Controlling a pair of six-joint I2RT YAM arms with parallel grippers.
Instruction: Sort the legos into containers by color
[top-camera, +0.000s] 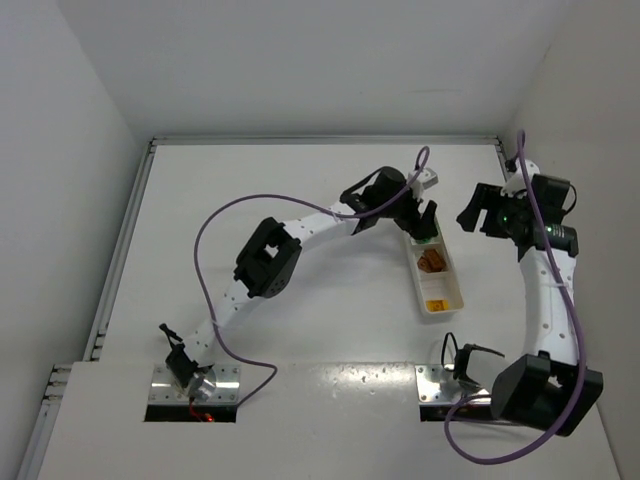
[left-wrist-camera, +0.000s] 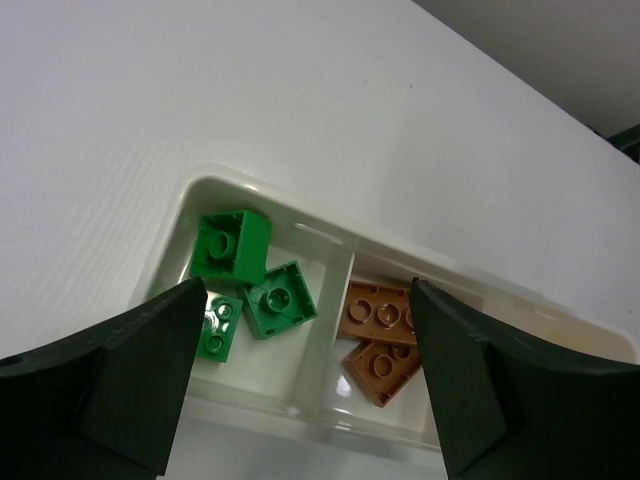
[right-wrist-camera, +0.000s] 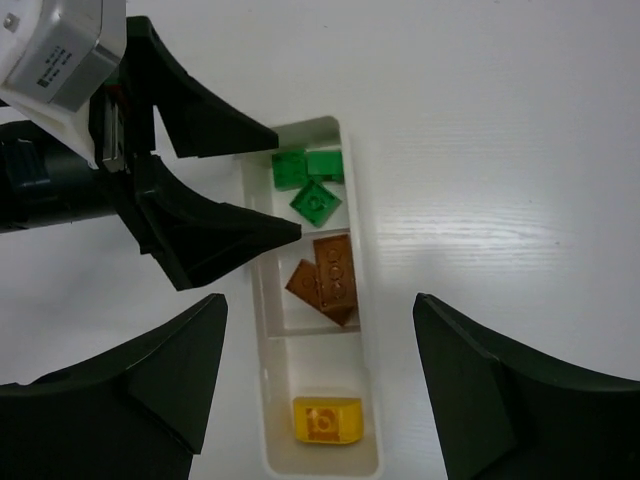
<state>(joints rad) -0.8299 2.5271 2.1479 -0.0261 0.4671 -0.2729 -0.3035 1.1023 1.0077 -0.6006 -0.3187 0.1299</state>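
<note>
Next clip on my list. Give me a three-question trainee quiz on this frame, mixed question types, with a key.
1. True or false: the left gripper is shut.
2. How many brown legos lie in the middle compartment of the tray? A: one. B: two. C: four.
3. Fill in: the yellow lego sits alone in one end compartment; the other end compartment holds three ___ legos.

Key:
1. False. It is open and holds nothing, above the green legos.
2. B.
3. green.
</note>
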